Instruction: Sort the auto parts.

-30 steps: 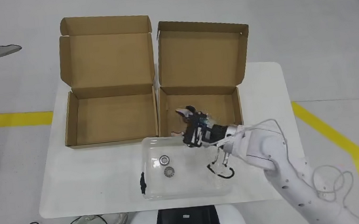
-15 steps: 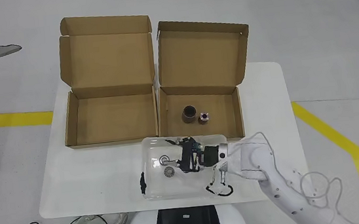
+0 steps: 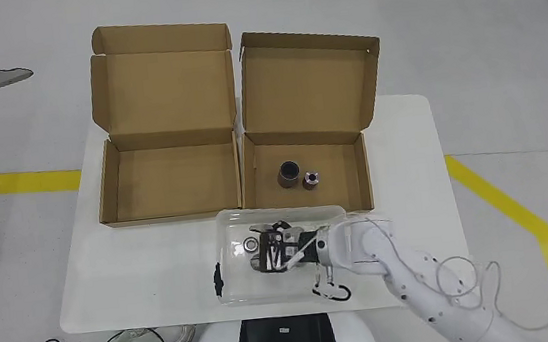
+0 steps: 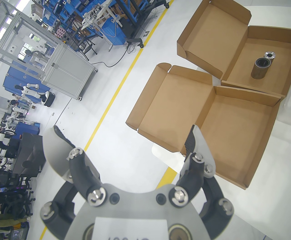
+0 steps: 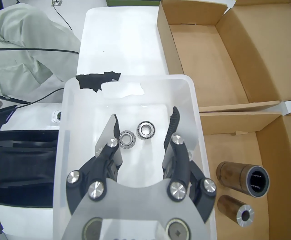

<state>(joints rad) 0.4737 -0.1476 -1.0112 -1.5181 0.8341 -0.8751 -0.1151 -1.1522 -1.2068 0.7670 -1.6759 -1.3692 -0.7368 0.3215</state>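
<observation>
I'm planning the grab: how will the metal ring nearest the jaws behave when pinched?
The ring looks like steel: probably stiff, heavy for its size. Its shiny round outside may slip in the jaws. Lying flat in the tub it should sit still; on edge it could roll.

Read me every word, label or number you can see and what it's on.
On the left gripper, a white label: cut off at the edge, unreadable.
On the right gripper, another label: likewise cut off.
No print visible on the empty cardboard box, the box holding parts or the clear bin.
</observation>
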